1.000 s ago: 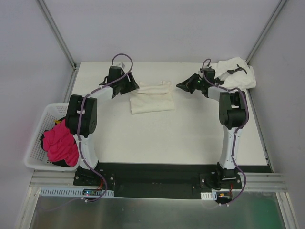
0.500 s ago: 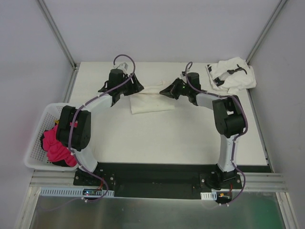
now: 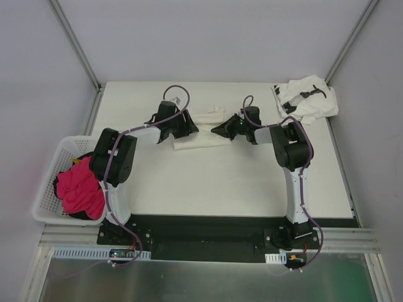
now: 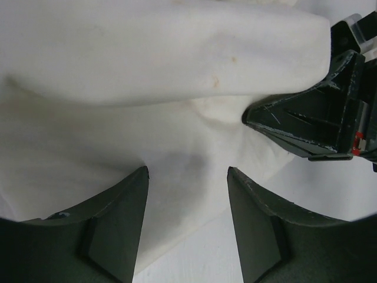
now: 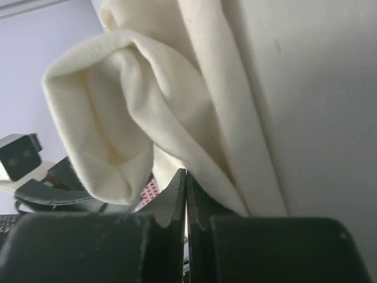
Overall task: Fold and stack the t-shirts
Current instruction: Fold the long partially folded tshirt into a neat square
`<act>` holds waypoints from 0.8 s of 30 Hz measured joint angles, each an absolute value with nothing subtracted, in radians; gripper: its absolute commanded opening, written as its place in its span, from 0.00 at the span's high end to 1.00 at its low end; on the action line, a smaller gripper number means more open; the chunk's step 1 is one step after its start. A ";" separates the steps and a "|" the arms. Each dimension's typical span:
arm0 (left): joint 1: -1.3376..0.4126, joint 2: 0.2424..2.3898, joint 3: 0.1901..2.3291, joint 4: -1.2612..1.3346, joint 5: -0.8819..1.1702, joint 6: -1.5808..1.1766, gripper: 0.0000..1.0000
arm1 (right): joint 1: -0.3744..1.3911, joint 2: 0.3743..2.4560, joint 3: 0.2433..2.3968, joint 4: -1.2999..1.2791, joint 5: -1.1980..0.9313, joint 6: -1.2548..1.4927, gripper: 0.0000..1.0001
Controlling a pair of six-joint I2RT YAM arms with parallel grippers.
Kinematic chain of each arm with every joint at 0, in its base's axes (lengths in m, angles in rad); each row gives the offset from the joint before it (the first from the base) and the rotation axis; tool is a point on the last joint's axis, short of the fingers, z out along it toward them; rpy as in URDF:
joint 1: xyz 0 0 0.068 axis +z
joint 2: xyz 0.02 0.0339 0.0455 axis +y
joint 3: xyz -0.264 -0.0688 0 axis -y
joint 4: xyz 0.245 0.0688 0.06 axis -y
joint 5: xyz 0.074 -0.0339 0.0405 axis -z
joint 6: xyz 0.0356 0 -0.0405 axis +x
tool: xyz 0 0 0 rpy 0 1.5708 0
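The cream-white t-shirt [image 3: 201, 142] lies folded at the back middle of the table, its top part bunched into a raised roll [image 5: 112, 112]. My left gripper [image 3: 188, 128] is at its left side, open, with the fingers [image 4: 118, 224] straddling flat cloth [image 4: 147, 59]. My right gripper [image 3: 218, 130] is at the shirt's right side, shut, its tips [image 5: 186, 174] tucked against the fold. No cloth shows between its jaws. In the left wrist view the right gripper [image 4: 252, 119] points under the roll. The white t-shirt with black marks [image 3: 308, 97] lies folded in the back right corner.
A white basket [image 3: 47, 189] holding pink cloth [image 3: 79, 189] stands off the table's left edge. Grey walls and metal posts close in the back and sides. The arm bases sit on the black rail at the near edge.
Both grippers moved inward and toward the front onto the cream-white shirt, the right from near the marked shirt. The shirt's top edge has bunched up between them.
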State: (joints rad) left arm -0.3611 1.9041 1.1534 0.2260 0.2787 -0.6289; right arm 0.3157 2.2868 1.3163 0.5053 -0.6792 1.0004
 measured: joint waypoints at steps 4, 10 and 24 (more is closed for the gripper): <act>-0.373 1.971 1.202 0.227 0.299 -0.648 0.46 | 0.312 2.287 1.314 0.531 -0.665 1.045 0.99; -0.386 2.019 1.240 0.234 0.331 -0.666 0.47 | 0.296 2.271 1.251 0.588 -0.643 1.062 0.99; -0.402 2.012 1.200 0.269 0.358 -0.673 0.48 | 0.249 2.168 1.184 0.570 -0.606 1.082 0.97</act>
State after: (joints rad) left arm -0.4019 2.0117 1.2003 0.2691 0.3584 -0.6731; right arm 0.2493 2.1685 1.1835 0.5705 -0.6060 1.0817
